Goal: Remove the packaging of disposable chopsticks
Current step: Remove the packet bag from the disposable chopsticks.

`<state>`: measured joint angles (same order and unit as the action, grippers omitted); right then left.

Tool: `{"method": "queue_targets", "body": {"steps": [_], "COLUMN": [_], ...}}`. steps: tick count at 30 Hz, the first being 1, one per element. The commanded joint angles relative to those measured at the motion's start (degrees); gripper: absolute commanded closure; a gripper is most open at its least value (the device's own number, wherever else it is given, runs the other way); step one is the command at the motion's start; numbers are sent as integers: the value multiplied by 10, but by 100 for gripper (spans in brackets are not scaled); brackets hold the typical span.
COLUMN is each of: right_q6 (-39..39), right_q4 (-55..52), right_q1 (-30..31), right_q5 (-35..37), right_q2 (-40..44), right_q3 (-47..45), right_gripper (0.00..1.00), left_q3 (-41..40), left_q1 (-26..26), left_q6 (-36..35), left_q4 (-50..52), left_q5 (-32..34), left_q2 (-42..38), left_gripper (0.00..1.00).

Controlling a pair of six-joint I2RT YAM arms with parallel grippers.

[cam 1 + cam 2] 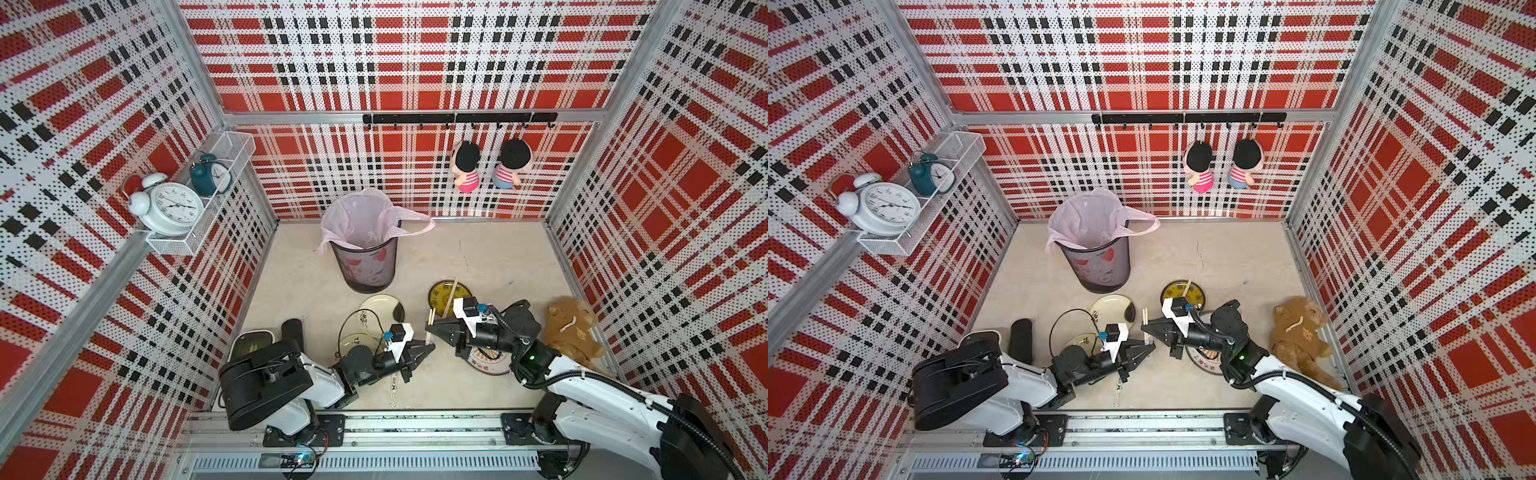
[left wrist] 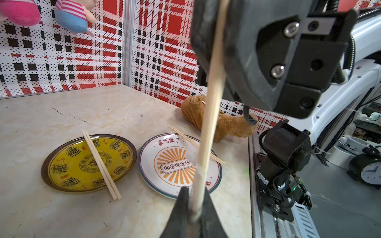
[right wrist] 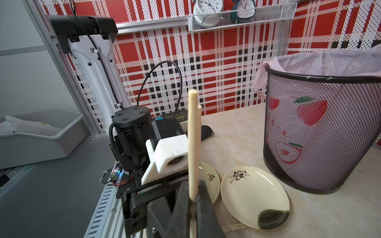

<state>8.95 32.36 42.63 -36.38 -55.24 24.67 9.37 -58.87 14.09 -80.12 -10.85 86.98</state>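
Left fingers [image 2: 179,212], nearest the left wrist camera, are pressed together on the lower end of a pair of thin pale-tan wooden disposable chopsticks [image 2: 212,103]. That end is wrapped in a clear plastic packaging sleeve [image 2: 197,181]; whether the fingers bite the film alone or also the wood inside cannot be told. Right fingers [image 3: 206,206] pinch the same pair farther along, where the wood is bare, and its two free tips stand clear of them in the right wrist view. In both top views the two sets of fingers meet almost tip to tip above the beige stone-patterned table [image 1: 478,257].

On the right arm's side, a round yellow plate with dark medallions [image 2: 61,164] carries a second bare pair [image 2: 101,164] laid across it. Just beside it, a round white plate with an orange sunburst [image 2: 148,164] carries a third pair [image 2: 185,138] over its rim. A brown plush toy [image 2: 226,123] lies past the white plate, by the wall.

On the left arm's side, a cream round plate with a dark green patch [image 3: 253,195] lies near a black mesh wastebasket lined with a pink bag [image 3: 319,134]. A printed clear sleeve [image 1: 393,386] lies flat on the table beside the left arm.
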Motion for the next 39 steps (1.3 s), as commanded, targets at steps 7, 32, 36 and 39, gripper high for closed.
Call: {"method": "queue_targets", "body": {"steps": [7,32,36,39], "right_q6": [-38,12,10,2], "right_q4": [18,63,57,52], "right_q1": [-7,-103,-103,-103], "right_q5": [2,57,71,71], "right_q2": [44,-8,-15,-21], "right_q3": [63,76,63,54], "right_gripper": [100,100,100,100], "left_q3": [-15,7,92,169], "left_q1": [-3,24,38,84], "left_q6": [20,23,5,1], "left_q4": [10,177,323,403], "left_q5": [22,134,253,314], "left_q2": [45,-106,-190,-223], "left_gripper": [83,100,100,100]}}
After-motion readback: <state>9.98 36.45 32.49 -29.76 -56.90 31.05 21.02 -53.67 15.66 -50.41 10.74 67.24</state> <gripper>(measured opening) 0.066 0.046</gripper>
